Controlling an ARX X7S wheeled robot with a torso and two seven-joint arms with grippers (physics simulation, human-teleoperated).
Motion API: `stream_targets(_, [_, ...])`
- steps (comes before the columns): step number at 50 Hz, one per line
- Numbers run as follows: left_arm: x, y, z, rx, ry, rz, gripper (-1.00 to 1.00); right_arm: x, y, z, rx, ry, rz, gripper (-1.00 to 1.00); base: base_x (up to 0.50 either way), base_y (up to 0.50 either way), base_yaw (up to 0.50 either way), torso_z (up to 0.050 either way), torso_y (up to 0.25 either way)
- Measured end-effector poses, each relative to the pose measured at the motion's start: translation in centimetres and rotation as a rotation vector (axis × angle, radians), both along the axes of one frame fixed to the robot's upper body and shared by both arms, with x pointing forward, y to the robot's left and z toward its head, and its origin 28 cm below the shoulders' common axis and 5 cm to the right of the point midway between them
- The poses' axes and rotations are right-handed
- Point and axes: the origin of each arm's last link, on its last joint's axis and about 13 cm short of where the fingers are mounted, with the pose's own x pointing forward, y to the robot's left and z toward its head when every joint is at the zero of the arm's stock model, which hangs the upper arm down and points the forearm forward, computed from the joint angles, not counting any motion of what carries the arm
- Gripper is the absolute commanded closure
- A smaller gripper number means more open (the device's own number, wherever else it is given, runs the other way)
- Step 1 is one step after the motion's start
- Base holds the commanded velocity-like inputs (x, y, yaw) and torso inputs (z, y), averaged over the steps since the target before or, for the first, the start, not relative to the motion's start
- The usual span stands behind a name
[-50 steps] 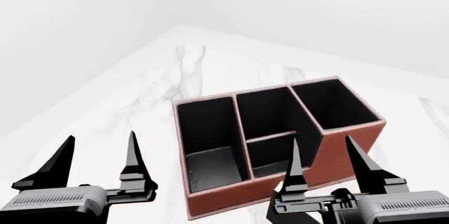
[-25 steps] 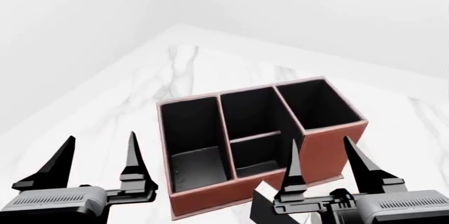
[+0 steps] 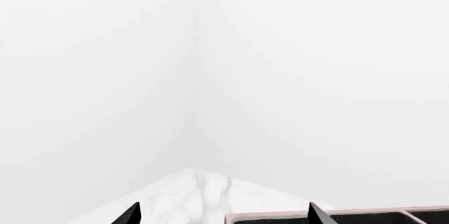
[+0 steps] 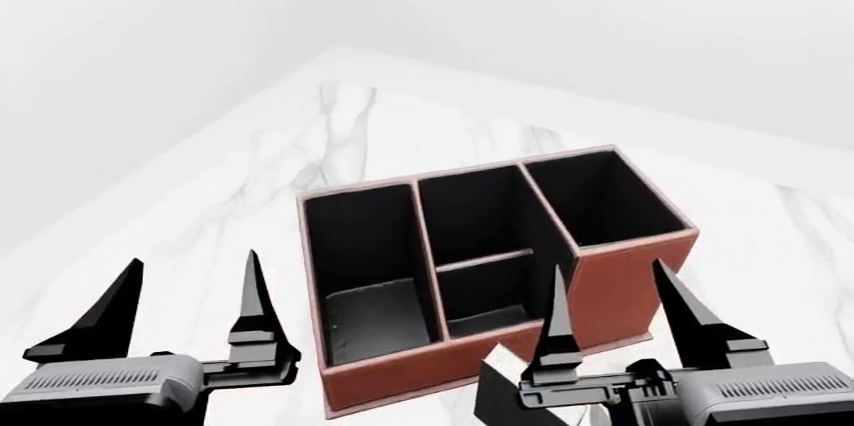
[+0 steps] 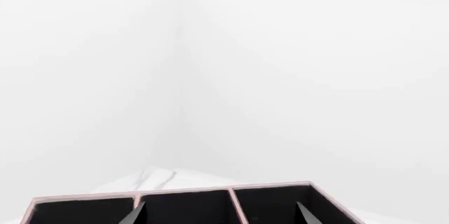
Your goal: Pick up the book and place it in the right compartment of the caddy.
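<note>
Behind the right jaws (image 4: 617, 296) lies the book (image 4: 497, 378).

Along the lower edge, the caddy (image 5: 182, 205) shows its pale rim and three black cells in a row, with two dark tips of the right pincer (image 5: 217, 214) standing apart before it and a white marbled surface (image 5: 157, 177) behind.
</note>
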Motion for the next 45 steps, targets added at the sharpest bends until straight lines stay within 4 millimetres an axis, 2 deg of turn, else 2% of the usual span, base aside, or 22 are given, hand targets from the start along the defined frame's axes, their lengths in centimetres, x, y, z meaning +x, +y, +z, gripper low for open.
stream_targets(5, [0.01,0.00,0.00,0.001,0.000,0.000,-1.00,-0.01,0.02,0.01,-0.001,-0.002,0.003,-1.00,0.00,0.00,0.00,0.000,0.000])
stream_targets(11, [0.02,0.05,0.01,0.003,-0.001,0.002,-1.00,-0.03,0.10,0.01,0.001,-0.005,0.013,-1.00,0.25,-0.37,0.00,0.000,0.000])
stream_targets(29, [-0.01,-0.02,0.00,0.001,-0.001,-0.002,-1.00,-0.03,0.10,0.00,-0.008,-0.009,0.015,-1.00,0.00,0.00,0.00,0.000,0.000])
stream_targets(35, [0.01,0.01,-0.01,0.002,-0.001,-0.001,-1.00,-0.03,0.13,0.00,-0.010,-0.011,0.018,-1.00,-0.33,-0.29,0.00,0.000,0.000])
stream_targets(45, [-0.01,-0.03,-0.02,0.002,-0.001,-0.002,-1.00,-0.05,0.14,0.01,-0.010,-0.013,0.020,-1.00,0.00,0.00,0.00,0.000,0.000])
